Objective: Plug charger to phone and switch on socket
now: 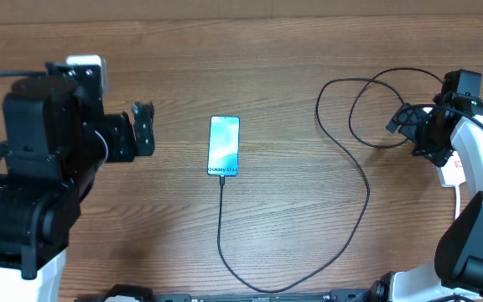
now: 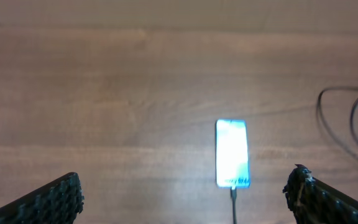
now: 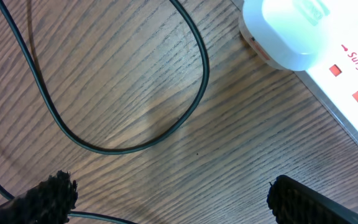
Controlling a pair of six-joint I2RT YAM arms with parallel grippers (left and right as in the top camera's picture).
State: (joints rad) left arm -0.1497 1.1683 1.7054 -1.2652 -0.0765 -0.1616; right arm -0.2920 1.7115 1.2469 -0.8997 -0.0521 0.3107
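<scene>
The phone lies flat mid-table with its teal screen lit, and shows too in the left wrist view. The charger's thin black cable meets the phone's near end, runs toward the front edge, then curves right and back into loops. My left gripper hovers open left of the phone, its fingers wide apart and empty. My right gripper is open beside the cable loops; between its fingers is bare wood. The white socket with red markings lies just right of it, a white plug block on it.
Both arm bases stand at the table's front edge. A loop of cable lies on the wood under the right gripper. The socket is mostly hidden beneath the right arm in the overhead view.
</scene>
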